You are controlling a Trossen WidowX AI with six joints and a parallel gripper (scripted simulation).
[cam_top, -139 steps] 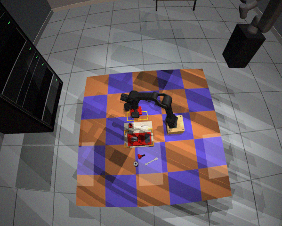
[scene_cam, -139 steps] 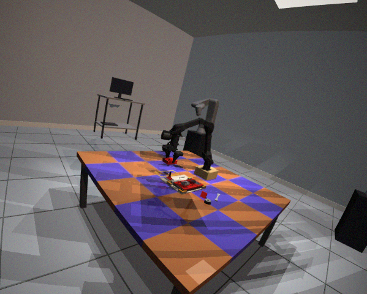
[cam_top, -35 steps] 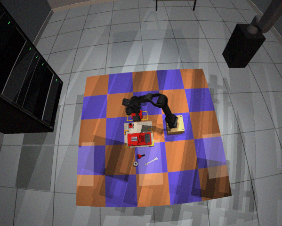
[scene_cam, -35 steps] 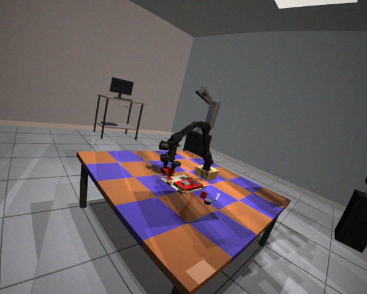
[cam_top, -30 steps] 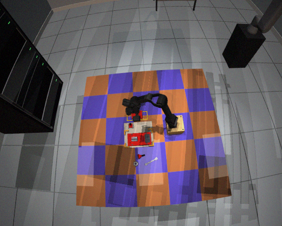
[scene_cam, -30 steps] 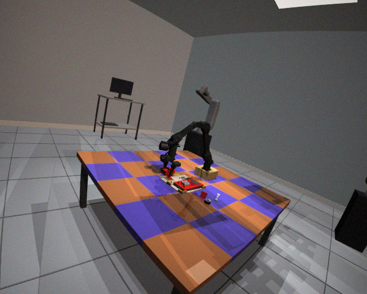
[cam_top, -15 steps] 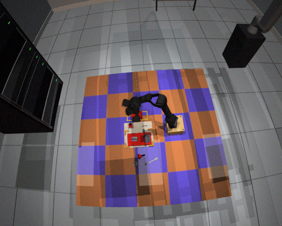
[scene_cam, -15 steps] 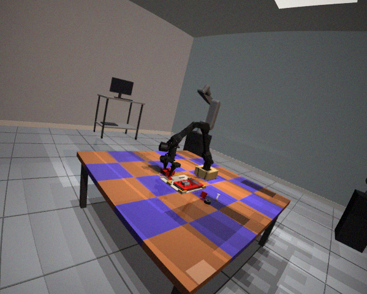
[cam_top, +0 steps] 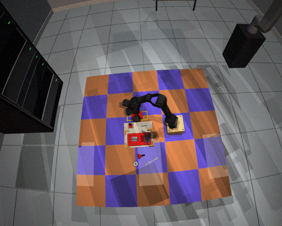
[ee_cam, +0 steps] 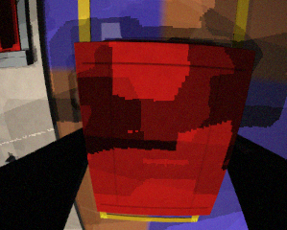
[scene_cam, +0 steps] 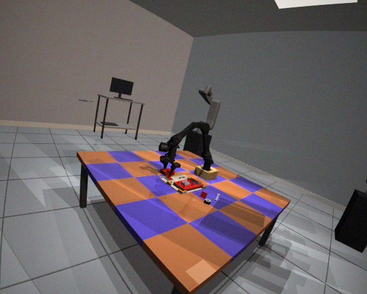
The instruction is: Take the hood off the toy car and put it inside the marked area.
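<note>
The red hood (ee_cam: 158, 130) is gripped between the two black fingers of the pincer (cam_top: 135, 114), which is held fairly wide because the panel fills the gap. In the wrist view the hood is seen sitting over the yellow-outlined marked area (ee_cam: 157, 218); the near yellow edge peeks out just under the hood's lower rim and the two side lines run up past it. Whether the hood is actually resting on the worktop (scene_cam: 164, 221) or held just off it can't really be told.

Just beside the marked area, the toy car (cam_top: 139, 139) is seen on a pale tray (cam_top: 137, 127) with orange corner brackets. The car's red body is laid open, with a grey block and a dark part showing inside. A small red and black piece (cam_top: 130, 125) also sits on the tray, plus something thin and grey that's too small to make out.

Further out on the checkered worktop, three loose bits are scattered: a small red piece (cam_top: 141, 156), a little wheel (cam_top: 135, 163) and a pale bone-shaped part (cam_top: 151, 161).

From the top view most of the hood is covered by the wrist and fingers, so only red slivers show. The arm's base is bolted to a tan block (cam_top: 176, 125).
</note>
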